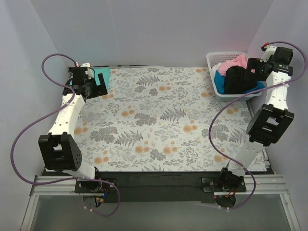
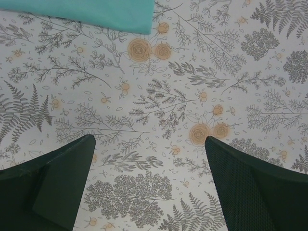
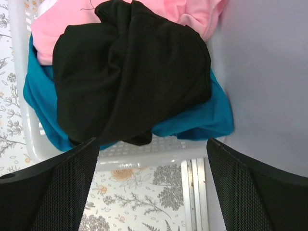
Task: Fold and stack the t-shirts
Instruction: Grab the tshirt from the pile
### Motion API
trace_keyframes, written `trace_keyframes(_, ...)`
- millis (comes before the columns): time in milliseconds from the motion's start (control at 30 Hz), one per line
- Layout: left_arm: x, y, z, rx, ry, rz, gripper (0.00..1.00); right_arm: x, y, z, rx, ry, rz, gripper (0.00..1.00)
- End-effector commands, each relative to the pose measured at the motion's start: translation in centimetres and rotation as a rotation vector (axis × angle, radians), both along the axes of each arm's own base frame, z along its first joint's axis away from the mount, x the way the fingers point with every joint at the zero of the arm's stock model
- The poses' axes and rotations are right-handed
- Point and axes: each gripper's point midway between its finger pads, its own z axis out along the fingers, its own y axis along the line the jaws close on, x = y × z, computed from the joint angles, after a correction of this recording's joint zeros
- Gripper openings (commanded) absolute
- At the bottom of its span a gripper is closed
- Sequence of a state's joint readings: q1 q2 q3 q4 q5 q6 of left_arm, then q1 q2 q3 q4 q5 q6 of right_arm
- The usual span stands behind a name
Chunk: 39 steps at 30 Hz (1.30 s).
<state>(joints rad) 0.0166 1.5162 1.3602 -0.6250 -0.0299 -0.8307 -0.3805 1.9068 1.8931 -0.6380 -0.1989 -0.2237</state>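
Note:
The mint-green t-shirt (image 1: 102, 74) lies folded at the far left corner of the table; its edge shows at the top of the left wrist view (image 2: 91, 12). My left gripper (image 1: 91, 86) hovers open and empty over the patterned cloth just near of it. The black t-shirt (image 1: 239, 79) lies crumpled on top in the white basket (image 1: 222, 57), over the bright blue t-shirt (image 3: 202, 120) and the pink t-shirt (image 1: 235, 62). In the right wrist view the black shirt (image 3: 130, 72) lies in the middle of the basket. My right gripper (image 1: 257, 72) is open and empty above the basket's right side.
The flower-and-fern table cloth (image 1: 163, 120) covers the table. The white lattice basket stands at the far right corner against the wall (image 3: 269, 72). A metal table edge (image 3: 195, 192) runs right of the cloth.

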Motion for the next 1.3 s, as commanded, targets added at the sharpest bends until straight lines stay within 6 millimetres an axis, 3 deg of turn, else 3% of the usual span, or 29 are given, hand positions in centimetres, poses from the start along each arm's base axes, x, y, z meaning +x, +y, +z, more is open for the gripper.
trace_keyframes(0,-0.5,0.1,0.5,-0.007,-0.026,0.029,0.98,2.5,0.6,1.7,0.051,-0.068,0.031,0.98)
trace_keyframes(267,-1.0,0.3,-2.7,-0.007,0.054,0.047,0.98,5.7,1.0,-1.3,0.124,-0.052,0.045,0.98)
trace_keyframes(433,-0.9,0.5,-3.4,-0.003,0.074,0.059,0.98,6.7,1.3,-4.7,0.121,0.005,0.044,0.99)
trace_keyframes(533,-0.8,0.6,-3.7,-0.001,0.082,0.075,0.98,7.1,1.5,-5.7,0.113,0.017,0.041,0.98)
trace_keyframes(633,-0.9,0.7,-3.9,0.000,0.100,0.084,0.98,7.0,1.5,-5.8,0.110,0.023,0.044,0.83)
trace_keyframes(667,-1.0,0.8,-3.8,0.001,0.103,0.086,0.98,6.8,1.5,-5.6,0.108,0.020,0.045,0.63)
trace_keyframes(733,-1.0,0.8,-3.6,0.004,0.099,0.084,0.98,6.3,2.1,-4.4,0.113,0.005,0.064,0.42)
trace_keyframes(767,-1.0,0.8,-3.5,0.003,0.097,0.085,0.98,6.1,2.3,-3.8,0.114,-0.006,0.075,0.18)
trace_keyframes(800,-1.0,0.7,-3.2,-0.002,0.088,0.087,0.98,5.6,2.8,-2.3,0.118,-0.027,0.089,0.06)
trace_keyframes(833,-1.0,0.8,-2.9,-0.005,0.083,0.090,0.98,5.2,3.1,-1.4,0.117,-0.040,0.096,0.01)
trace_keyframes(867,-1.0,0.5,-2.8,-0.013,0.082,0.083,0.98,4.8,3.4,-0.4,0.117,-0.053,0.105,0.01)
trace_keyframes(900,-1.1,0.4,-2.5,-0.018,0.072,0.082,0.98,4.0,4.0,2.1,0.111,-0.098,0.126,0.01)
trace_keyframes(967,-1.0,0.3,-1.9,-0.030,0.057,0.077,0.98,2.8,4.9,4.0,0.113,-0.130,0.153,0.01)
trace_keyframes(1000,-1.1,0.1,-1.8,-0.036,0.056,0.070,0.98,1.7,5.8,6.9,0.108,-0.186,0.181,0.01)
trace_keyframes(1067,-1.2,-0.1,-1.3,-0.047,0.043,0.065,0.98,0.6,6.7,9.5,0.103,-0.237,0.209,0.01)
trace_keyframes(1100,-1.3,-0.2,-1.4,-0.055,0.043,0.065,0.98,-0.5,7.5,12.1,0.099,-0.290,0.232,0.01)
trace_keyframes(1200,-1.6,-0.8,-1.0,-0.083,0.030,0.051,0.98,-2.5,9.7,17.6,0.103,-0.406,0.311,0.01)
trace_keyframes(1267,-1.6,-1.0,-0.5,-0.092,0.018,0.044,0.98,-3.6,11.2,20.2,0.118,-0.463,0.375,0.01)
